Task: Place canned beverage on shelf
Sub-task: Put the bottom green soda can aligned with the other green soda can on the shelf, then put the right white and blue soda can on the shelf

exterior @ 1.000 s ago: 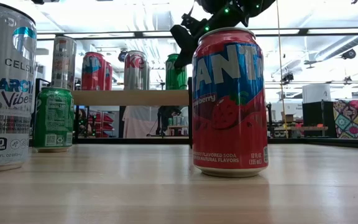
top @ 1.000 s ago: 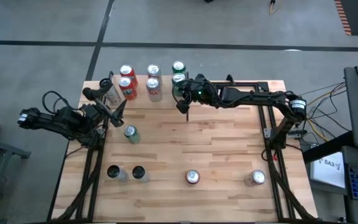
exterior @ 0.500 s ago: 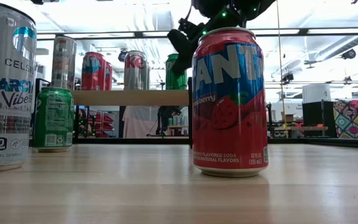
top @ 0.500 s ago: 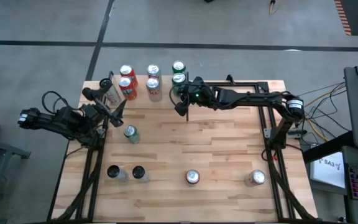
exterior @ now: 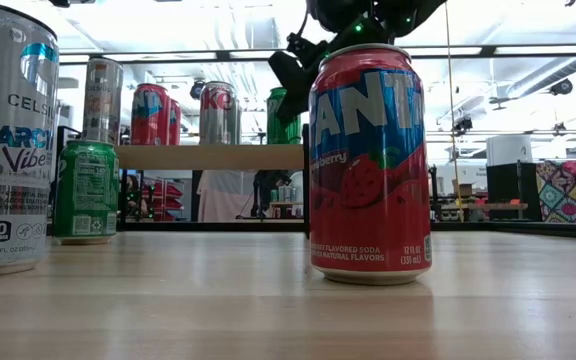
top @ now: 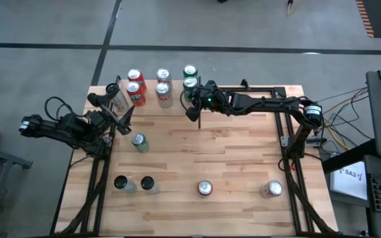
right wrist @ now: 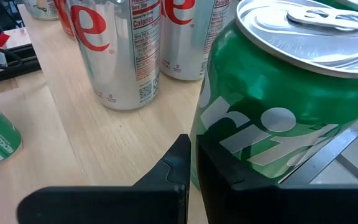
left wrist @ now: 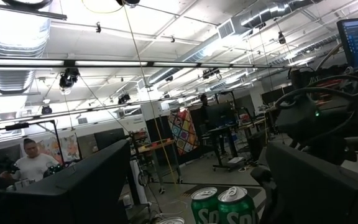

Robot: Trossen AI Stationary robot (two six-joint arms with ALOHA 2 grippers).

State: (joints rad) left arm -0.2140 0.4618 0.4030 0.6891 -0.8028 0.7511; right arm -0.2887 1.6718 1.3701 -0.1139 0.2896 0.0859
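the small light wooden shelf (top: 152, 92) with thin black metal posts is in the upper left part of the high view, at the far edge of the big plank-striped wooden tabletop (top: 230, 158). on it stand two red cans (top: 135, 84), two silver cans (top: 164, 86) and two green cans (top: 190, 77). the right gripper (top: 195, 111) is just in front of the green cans, near the centre top of the frame, and its two dark fingers (right wrist: 179, 168) are pressed together with nothing between them; in the right wrist view they are just beside one green can.

the left gripper (top: 121, 106) waits at the left side of the frame, beside the shelf, with the fingers spread wide and empty.

a small green can (top: 139, 142) stands on the tabletop, left of centre. in the low view a red strawberry soda can (exterior: 370, 165) stands in the centre.
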